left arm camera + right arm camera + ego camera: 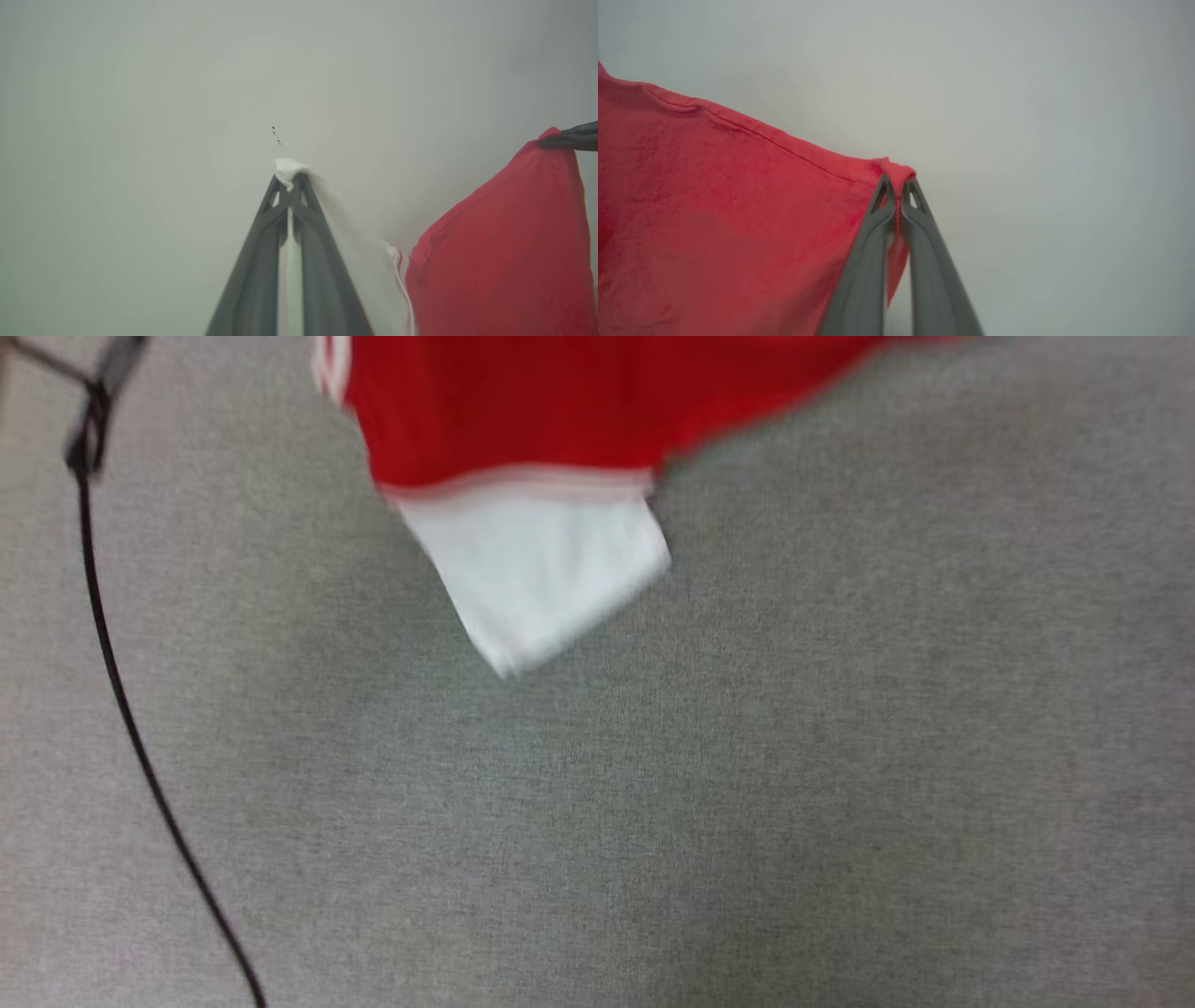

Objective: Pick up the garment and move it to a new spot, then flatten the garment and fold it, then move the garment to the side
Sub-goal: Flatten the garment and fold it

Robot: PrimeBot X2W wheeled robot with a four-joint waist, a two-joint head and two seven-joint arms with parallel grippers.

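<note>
The garment (pixel 560 411) is hanging stretched between the two grippers, a red jersey shirt spreading across the top of the head view, with its white sleeve end (pixel 541 569) drooping down from the red body. The head view is blurring badly, so I cannot tell whether that white end is touching anything beneath it. A band of white-and-red trim (pixel 401 266) is running where the white sleeve is meeting the red cloth.

The left gripper (pixel 289 179) is pinching the garment at the white sleeve, its two dark fingers pressing together with a small tuft of white fabric poking out past the tips. The white cloth is trailing from there down and across to the red body.

The right gripper (pixel 896 184) is clamping the garment at a red corner, fingers closing tight on a little fold of the edge, and a stitched seam (pixel 775 140) is running away from that fold along the garment's top edge. The red cloth is sagging in a broad sheet below that seam. In the left wrist view a dark fingertip is gripping the far red corner of the garment too.

Below the garment a grey woven surface (pixel 840 784) is spreading out. Well off to the garment's left side a thin black cable (pixel 112 672) is snaking across that surface.
</note>
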